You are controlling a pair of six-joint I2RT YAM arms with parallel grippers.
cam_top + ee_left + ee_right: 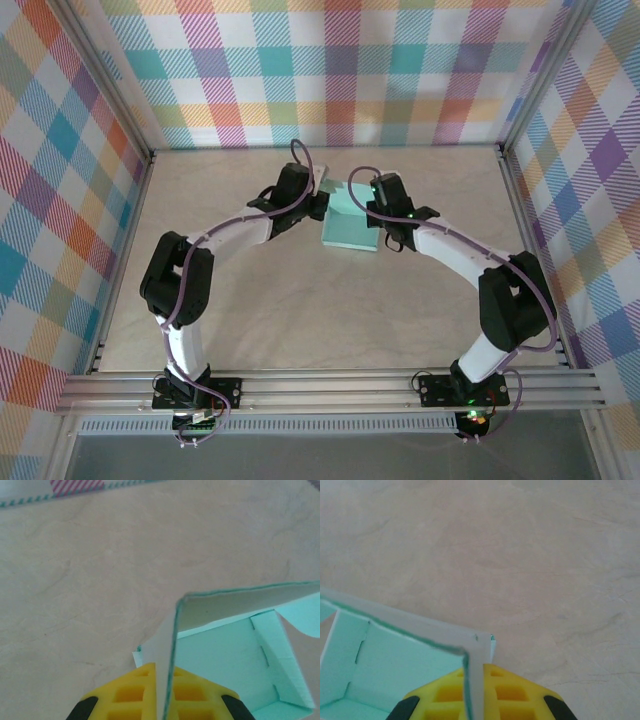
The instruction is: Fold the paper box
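Paper box [350,232]: long axis near-far; left claw [165,700], right claw [475,695] pinch walls.

paper box [348,228] on table [300,315], centre, far half

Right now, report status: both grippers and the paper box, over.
Left gripper shut on a raised wall of the paper box. Right gripper shut on another raised wall. Box half-formed, top open. Nothing seen blocking.

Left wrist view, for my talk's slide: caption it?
Left gripper shut on a raised flap of the mint paper box, over the beige table.
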